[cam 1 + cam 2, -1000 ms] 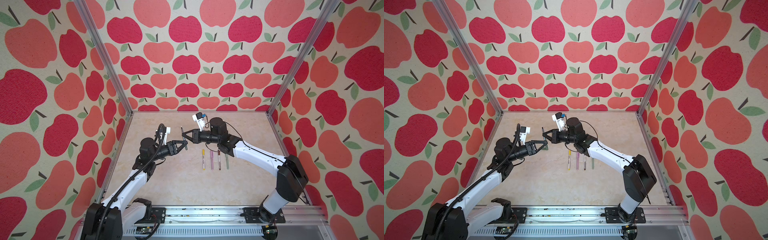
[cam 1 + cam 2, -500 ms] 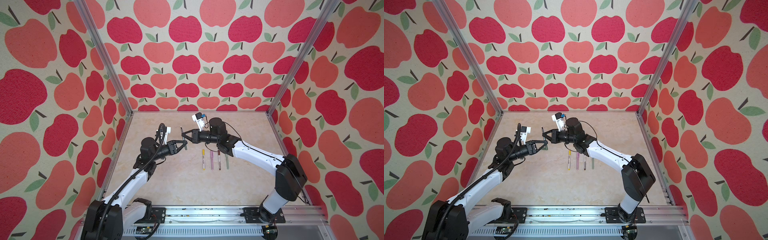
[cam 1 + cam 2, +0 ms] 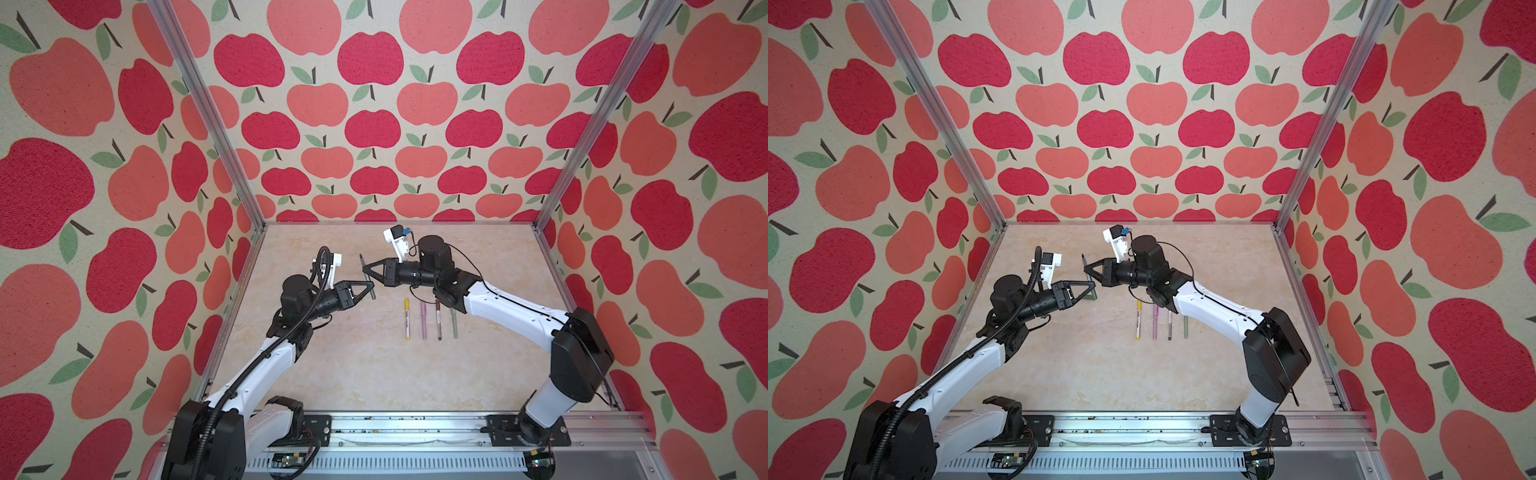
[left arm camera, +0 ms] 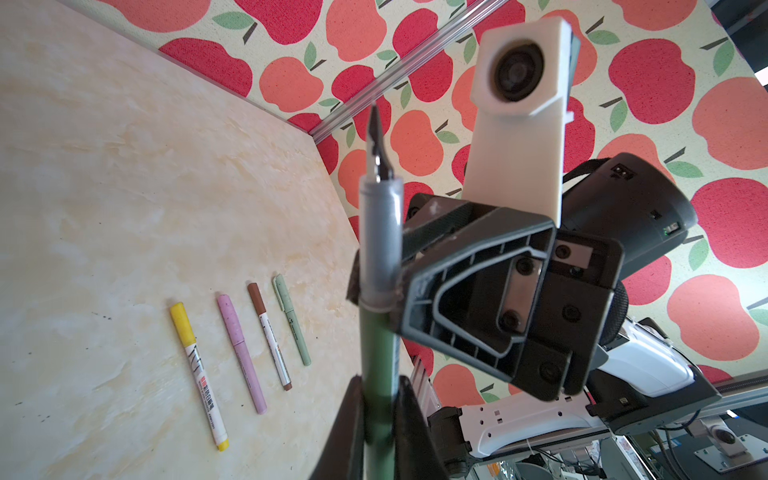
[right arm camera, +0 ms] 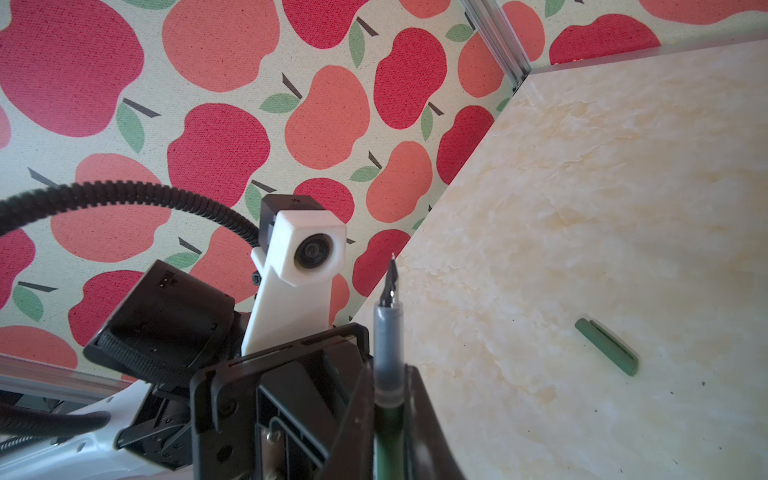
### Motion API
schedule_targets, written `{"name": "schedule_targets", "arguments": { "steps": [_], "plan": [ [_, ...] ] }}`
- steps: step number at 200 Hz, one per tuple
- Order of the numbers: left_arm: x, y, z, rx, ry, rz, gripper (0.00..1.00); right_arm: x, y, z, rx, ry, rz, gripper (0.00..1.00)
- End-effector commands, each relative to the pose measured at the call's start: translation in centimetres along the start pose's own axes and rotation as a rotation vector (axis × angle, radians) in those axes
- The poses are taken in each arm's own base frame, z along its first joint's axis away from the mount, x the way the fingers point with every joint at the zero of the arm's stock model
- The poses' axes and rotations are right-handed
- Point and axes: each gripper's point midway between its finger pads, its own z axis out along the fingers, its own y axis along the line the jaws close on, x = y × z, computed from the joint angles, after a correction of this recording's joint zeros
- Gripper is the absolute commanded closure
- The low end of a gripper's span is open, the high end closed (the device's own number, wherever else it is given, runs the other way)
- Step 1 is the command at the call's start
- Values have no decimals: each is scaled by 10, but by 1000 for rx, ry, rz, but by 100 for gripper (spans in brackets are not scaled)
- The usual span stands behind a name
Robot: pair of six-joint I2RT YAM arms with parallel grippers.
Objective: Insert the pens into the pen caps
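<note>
A dark green pen [image 3: 367, 277] with a bare dark tip is held tilted above the table between both arms. My right gripper [image 3: 365, 269] is shut on its grey neck [image 5: 388, 345]. My left gripper [image 3: 372, 286] is shut on the green barrel [image 4: 376, 353], lower down. In the left wrist view the left gripper [image 4: 379, 399] pinches the barrel from both sides. The right gripper [image 5: 388, 388] shows the same pinch. A dark green pen cap [image 5: 606, 347] lies loose on the table in the right wrist view. It is partly visible in the top right view, by the left gripper's fingertips.
Four more pens lie side by side on the table right of centre, caps on: yellow [image 3: 407, 319], lilac-pink [image 3: 423, 321], brown [image 3: 438, 321] and sage green [image 3: 454, 323]. The right forearm [image 3: 511, 311] passes just beside them. Apple-patterned walls close in three sides.
My left gripper's jaws have closed onto the lower barrel of the dark green pen. The right gripper has kept its hold, and both arms have barely moved.
</note>
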Motion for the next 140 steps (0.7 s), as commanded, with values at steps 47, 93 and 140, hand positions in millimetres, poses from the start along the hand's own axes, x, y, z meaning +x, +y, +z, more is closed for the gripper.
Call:
{"name": "schedule_targets", "arguments": {
  "steps": [47,93,140],
  "plan": [
    [-9,-2,-9,-52,-41,61,98,-12,13,-3,-11,-25,-45,91],
    [-8,3,-21,-101,-50,65,100,-17,12,-7,4,-31,-64,77],
    [-4,13,-38,-198,-47,60,100,-19,6,-10,42,-18,-87,58]
  ]
}}
